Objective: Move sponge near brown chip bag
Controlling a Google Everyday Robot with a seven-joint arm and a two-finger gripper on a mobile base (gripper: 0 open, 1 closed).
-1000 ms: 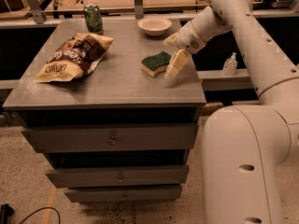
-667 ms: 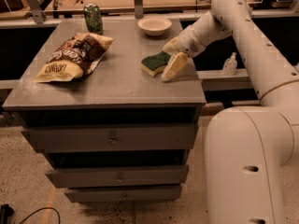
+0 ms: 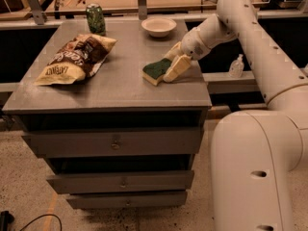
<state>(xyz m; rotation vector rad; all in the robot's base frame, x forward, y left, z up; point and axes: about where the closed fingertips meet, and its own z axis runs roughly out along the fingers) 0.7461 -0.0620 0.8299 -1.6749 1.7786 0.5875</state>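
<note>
Gripper (image 3: 169, 66) edged left onto sponge (image 3: 154, 70) | arm angled down-left | fingers (image 3: 177, 67) closing, straddling it

Your arm reaches in over the counter's right edge, with the gripper down low.
Your arm (image 3: 260, 52) rises from the white base (image 3: 250, 172), which stands off the counter's (image 3: 115, 88) front right corner. It bends high up near the far right corner and slopes down to the left. The wrist (image 3: 204, 35) crosses the right edge. The gripper (image 3: 169, 67) sits low over the surface just inside that edge, about midway along it, angled down and left.
</note>
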